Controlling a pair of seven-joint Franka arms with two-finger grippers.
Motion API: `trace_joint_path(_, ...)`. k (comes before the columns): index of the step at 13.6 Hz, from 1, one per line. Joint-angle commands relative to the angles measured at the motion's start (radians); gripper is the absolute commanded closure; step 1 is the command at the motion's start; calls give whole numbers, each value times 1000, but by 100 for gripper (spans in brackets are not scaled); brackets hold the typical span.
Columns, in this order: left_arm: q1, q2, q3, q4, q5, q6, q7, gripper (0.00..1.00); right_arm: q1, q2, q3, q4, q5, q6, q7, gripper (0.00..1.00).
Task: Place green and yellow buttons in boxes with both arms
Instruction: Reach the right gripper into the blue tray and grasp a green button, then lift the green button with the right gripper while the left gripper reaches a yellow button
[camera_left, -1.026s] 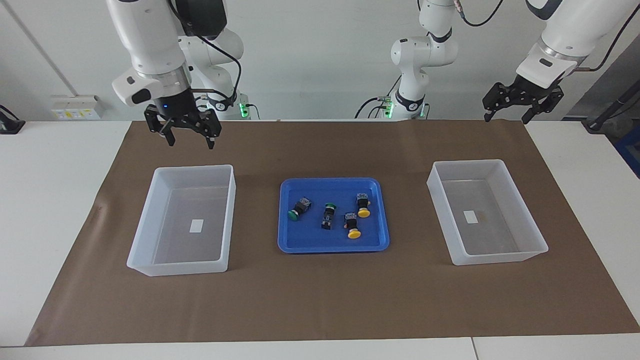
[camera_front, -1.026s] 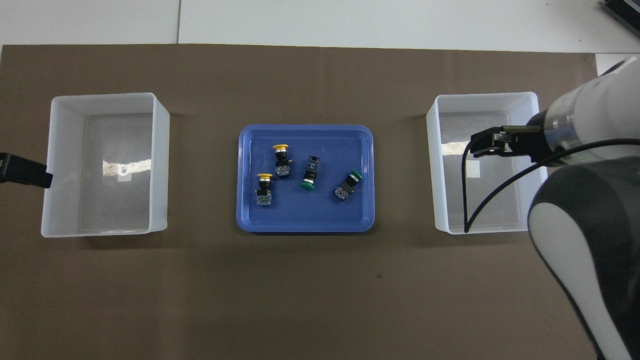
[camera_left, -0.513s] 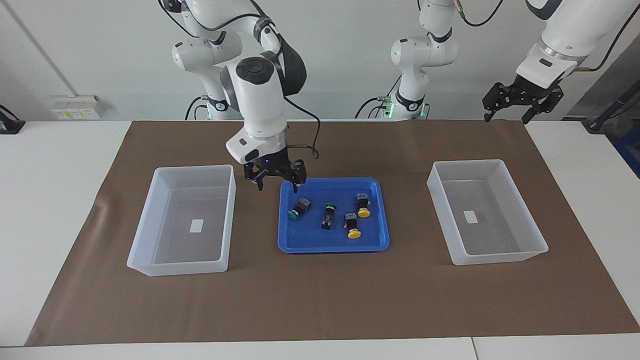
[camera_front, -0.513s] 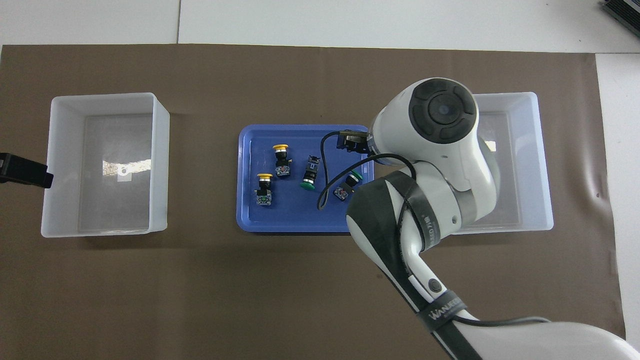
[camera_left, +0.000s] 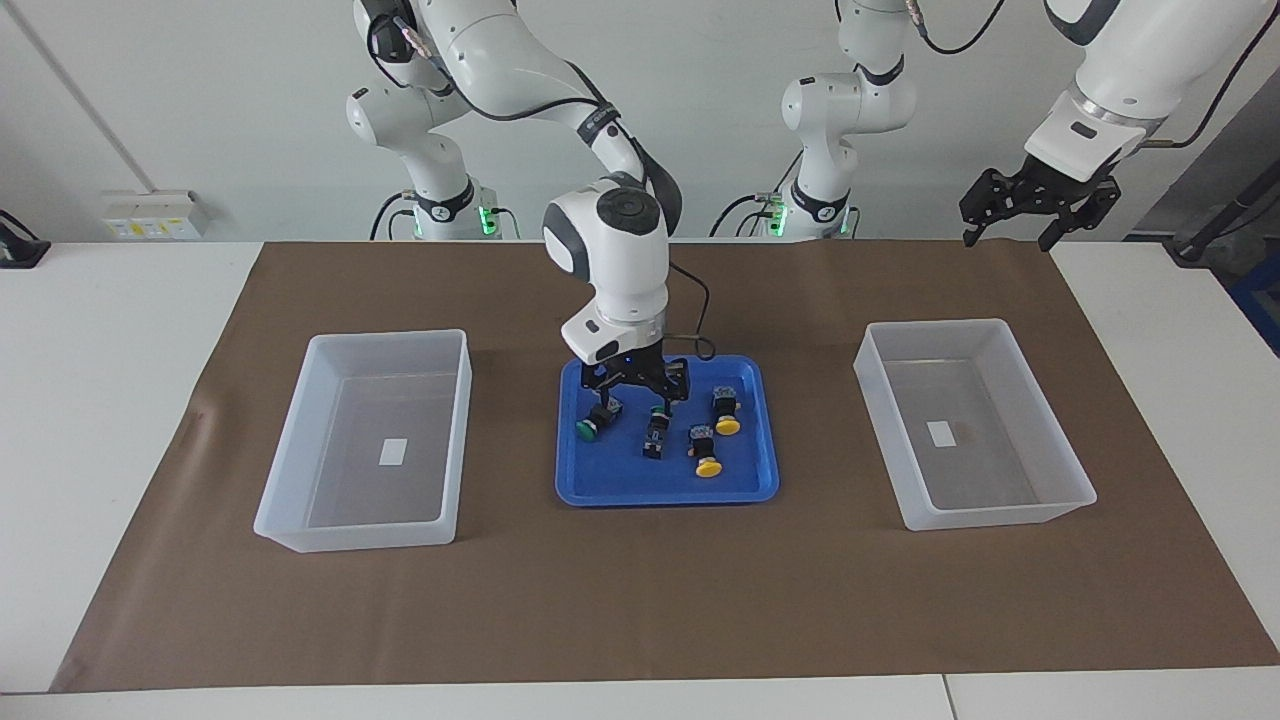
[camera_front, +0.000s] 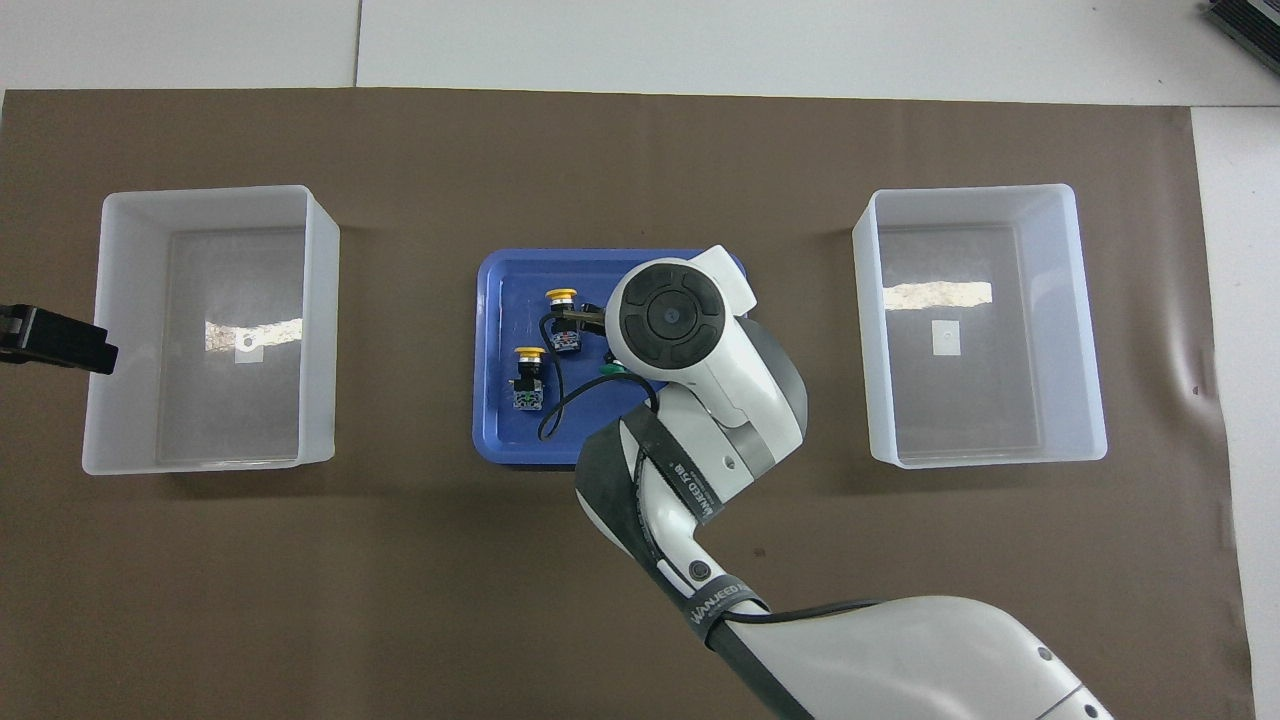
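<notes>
While the right end effector (camera_left: 637, 391) hangs low over the blue tray (camera_left: 762, 478), its fingers stand apart with nothing between them. One green button (camera_left: 590, 424) lies just under one fingertip, and the other green button (camera_left: 657, 432) just under the other fingertip. Both yellow buttons (camera_left: 719, 436) lie in the same tray, beside the end effector toward the left arm's end of the surface (camera_left: 120, 330). Two empty boxes (camera_left: 300, 440) flank the tray. The left end effector (camera_left: 1033, 208) waits high, fingers apart, near the box (camera_left: 1060, 440) at its own end.
</notes>
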Motion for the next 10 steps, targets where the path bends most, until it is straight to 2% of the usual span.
trace_joint_path(1, -19, -33, 6, -51, 18, 50, -8, 0, 3, 22, -4, 7, -29, 26, 24, 6)
trace_joint_path(2, -25, -33, 6, -55, 18, 57, -8, 0, 4, 30, -4, 7, -29, 34, 27, 11)
trace_joint_path(5, -31, -53, 6, -98, 18, 108, -8, 0, 27, 70, -4, 10, -29, 129, 76, 12)
trace_joint_path(7, -39, -69, 5, -144, 17, 152, -7, 0, 27, 70, -4, 3, -29, 129, 75, 12)
trace_joint_path(9, -62, -98, 5, -207, 17, 212, -8, 0, 27, 70, -4, -26, -31, 140, 72, 17)
trace_joint_path(10, -71, -110, 5, -237, 17, 240, -8, 0, 27, 68, -4, -40, -31, 148, 72, 24)
